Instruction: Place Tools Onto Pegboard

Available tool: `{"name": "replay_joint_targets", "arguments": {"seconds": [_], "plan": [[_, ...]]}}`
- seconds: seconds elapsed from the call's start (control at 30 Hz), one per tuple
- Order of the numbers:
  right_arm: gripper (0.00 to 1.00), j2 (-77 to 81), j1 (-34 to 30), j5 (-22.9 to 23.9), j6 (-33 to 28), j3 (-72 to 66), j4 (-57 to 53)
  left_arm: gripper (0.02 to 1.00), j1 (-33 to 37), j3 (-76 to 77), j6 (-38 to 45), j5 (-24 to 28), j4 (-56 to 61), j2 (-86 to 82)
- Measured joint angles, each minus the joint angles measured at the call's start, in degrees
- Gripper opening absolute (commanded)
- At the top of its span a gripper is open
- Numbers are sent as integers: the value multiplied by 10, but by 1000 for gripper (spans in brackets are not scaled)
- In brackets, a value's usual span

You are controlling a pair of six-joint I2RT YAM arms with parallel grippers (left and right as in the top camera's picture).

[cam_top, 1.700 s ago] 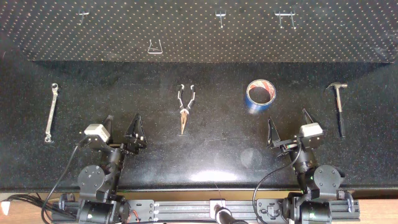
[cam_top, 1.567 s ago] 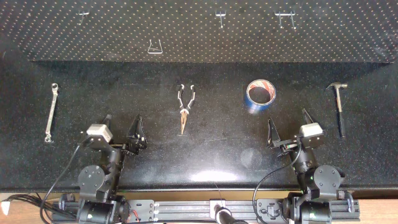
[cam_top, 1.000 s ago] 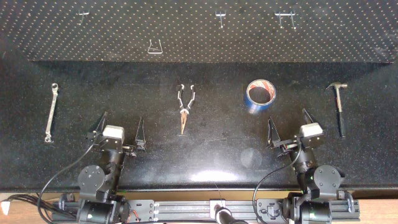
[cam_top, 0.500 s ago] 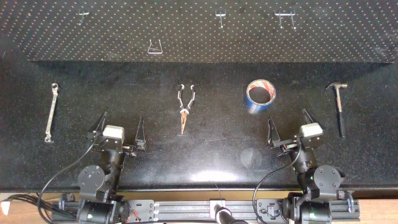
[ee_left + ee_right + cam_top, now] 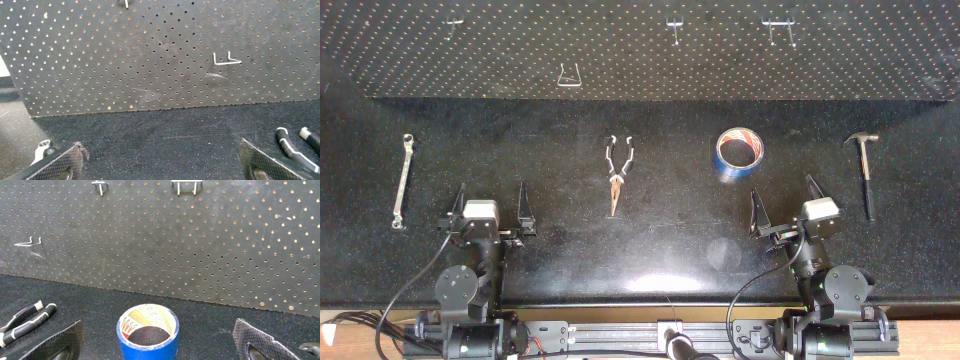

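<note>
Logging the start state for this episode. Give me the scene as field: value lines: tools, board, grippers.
wrench: flat on table, far left
pliers: flat, centre, tips toward the arms
tape: on table, right of centre
hammer: flat, far right
pegboard: behind the table, carries hooks
left gripper: open, holds nothing, between wrench and pliers
right gripper: open, holds nothing, facing the tape
progress: no tool hung yet
</note>
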Motion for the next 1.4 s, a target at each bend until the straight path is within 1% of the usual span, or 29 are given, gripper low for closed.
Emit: {"name": "replay_joint_targets", "arguments": {"seconds": [0.43,0.5,0.73,0.77,0.8,0.87,0.9,0.93,0.97,1.0,1.03,1.07,1.13,1.17,1.2,1.23,1.27,1.3,1.33,1.4], "plan": [[976,0,0,0,0,0,0,993,-5,0,0,0,0,0],[976,0,0,0,0,0,0,993,-4,0,4,-9,0,0],[976,0,0,0,0,0,0,993,-4,1,7,-12,-7,0],[976,0,0,0,0,0,0,996,-4,15,7,-13,-39,0],[976,0,0,0,0,0,0,993,-4,42,7,-14,-113,-1],[976,0,0,0,0,0,0,993,-4,111,7,-9,-326,0],[976,0,0,0,0,0,1,993,-2,130,7,-1,-362,2],[976,0,0,0,0,0,0,993,7,168,6,23,-407,14],[976,-1,0,0,0,0,0,993,32,237,-16,63,-407,47],[976,0,0,0,0,0,0,993,48,280,-49,85,-418,68],[974,-1,0,0,0,0,1,993,61,309,-80,94,-433,92],[976,0,0,0,0,0,1,991,85,364,-127,105,-497,142],[976,0,0,0,0,0,0,993,120,474,-206,112,-575,263],[976,0,0,0,0,0,0,993,129,518,-226,106,-626,319],[976,-1,0,0,0,0,0,993,134,542,-227,100,-647,356],[976,-1,0,0,0,0,0,993,141,581,-213,83,-697,415],[976,0,0,0,0,0,0,991,145,603,-179,73,-724,453],[976,-1,0,0,0,0,0,993,151,623,-134,58,-725,492],[974,-1,0,0,0,0,0,993,165,642,-56,28,-721,553],[976,-1,0,0,0,0,0,993,200,643,16,-1,-692,608]]}}
